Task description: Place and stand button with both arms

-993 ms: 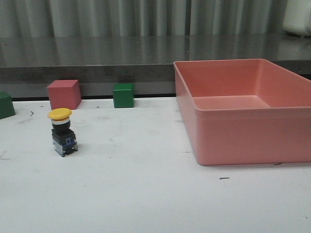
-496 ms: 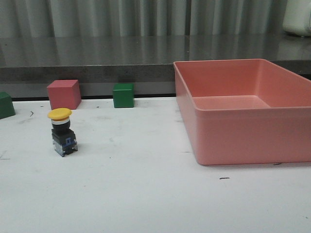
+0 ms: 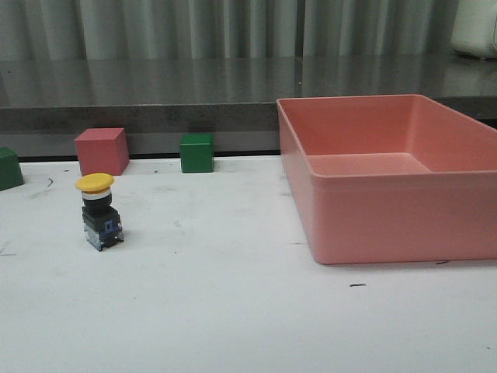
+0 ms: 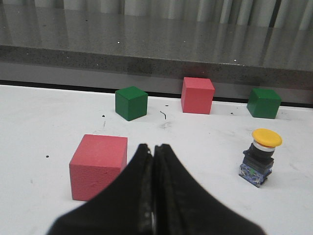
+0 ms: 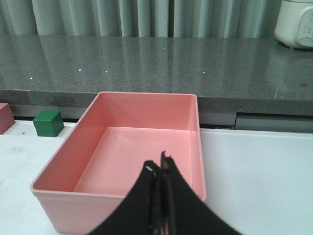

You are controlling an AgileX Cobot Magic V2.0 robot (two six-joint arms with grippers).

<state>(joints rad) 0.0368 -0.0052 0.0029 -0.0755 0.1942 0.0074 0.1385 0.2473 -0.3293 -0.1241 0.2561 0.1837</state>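
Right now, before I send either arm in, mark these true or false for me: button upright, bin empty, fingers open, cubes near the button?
1. The button stands upright on the table, yellow cap up. True.
2. The pink bin holds a green cube. False: nothing shows inside it.
3. The left gripper has its fingers spread wide. False: they are pressed together.
4. The right gripper is shut and holds nothing. True.
5. The button lies inside the bin. False: it is on the table, well to the bin's left.

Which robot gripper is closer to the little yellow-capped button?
Left. The left gripper has the yellow-capped push-button close ahead; the right gripper faces the pink plastic bin instead.
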